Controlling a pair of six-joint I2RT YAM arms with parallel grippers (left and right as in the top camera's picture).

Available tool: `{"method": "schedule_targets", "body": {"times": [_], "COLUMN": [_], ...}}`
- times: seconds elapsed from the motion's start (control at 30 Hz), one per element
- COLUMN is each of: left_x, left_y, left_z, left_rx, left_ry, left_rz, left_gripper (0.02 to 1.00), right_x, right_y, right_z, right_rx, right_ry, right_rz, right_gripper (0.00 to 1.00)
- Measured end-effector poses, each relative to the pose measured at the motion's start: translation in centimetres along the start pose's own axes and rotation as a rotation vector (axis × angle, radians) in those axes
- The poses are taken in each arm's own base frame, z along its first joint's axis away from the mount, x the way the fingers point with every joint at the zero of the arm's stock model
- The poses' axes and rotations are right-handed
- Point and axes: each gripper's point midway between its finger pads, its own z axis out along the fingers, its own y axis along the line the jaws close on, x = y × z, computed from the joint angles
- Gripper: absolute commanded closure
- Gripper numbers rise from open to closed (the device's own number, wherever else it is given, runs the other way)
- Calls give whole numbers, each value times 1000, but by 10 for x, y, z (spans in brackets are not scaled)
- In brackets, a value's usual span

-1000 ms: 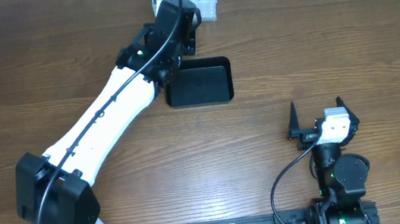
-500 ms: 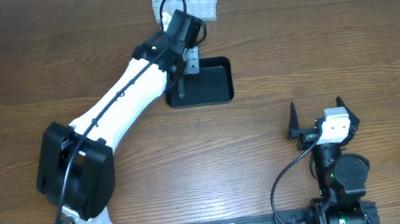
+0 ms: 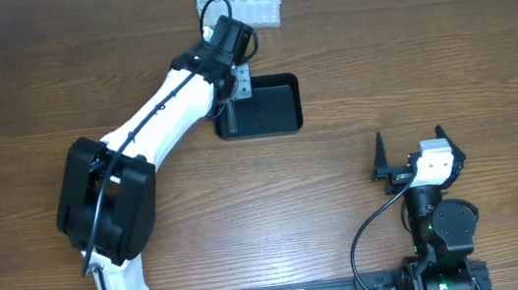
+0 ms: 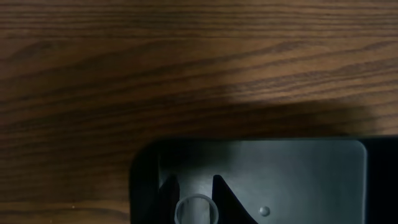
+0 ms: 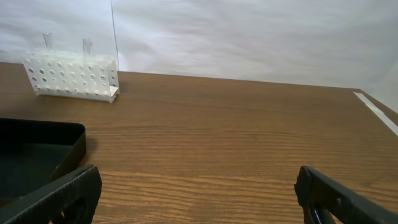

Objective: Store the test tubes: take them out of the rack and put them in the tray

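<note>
Left gripper (image 4: 194, 186): it is clenching a test tube (image 4: 196, 210), whose round rim is sitting between the two fingers.
Tube position: it is lying nearly level, sticking out sideways from the fingertips, over the floor of the tray (image 4: 144, 180) and close to one end wall.
Tray: it is lying directly under the gripper, with its corner just beside the tube and bare table (image 4: 186, 62) stretching beyond that wall.
Rack (image 3: 240, 4): it is standing near the gripper, apart from the tray, and is holding the remaining tubes (image 5: 87, 46).
Right gripper (image 5: 199, 199): it is resting with its fingers spread wide, well apart from the tray.
Risk, release: letting go while the tube is lying nearly level is likely to be asking for a roll, possibly against the near wall.
Risk, edge: with the wall sitting so close to the fingers, a small sideways drift is probably sending the tube onto the rim or the table.
Risk, glass: dropping from height is inviting a crack.
</note>
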Motion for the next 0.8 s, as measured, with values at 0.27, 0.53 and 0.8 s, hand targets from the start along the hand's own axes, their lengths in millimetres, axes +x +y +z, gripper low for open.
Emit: {"method": "schedule_targets", "body": {"times": [0.27, 0.53, 0.8], "left_x": [-3, -52, -181], "left_y": [7, 1, 5], "left_z": [1, -9, -116], "left_rx": [-6, -2, -11], "left_ry": [-1, -214, -852], "left_rz": [-24, -57, -195], "left_gripper": [496, 349, 237], "right_x": [0, 0, 0], "right_y": [0, 0, 0], "right_z": [0, 0, 0], "right_rx": [0, 0, 0], "right_ry": [0, 0, 0], "right_rz": [0, 0, 1], "right_gripper": [9, 9, 7]}}
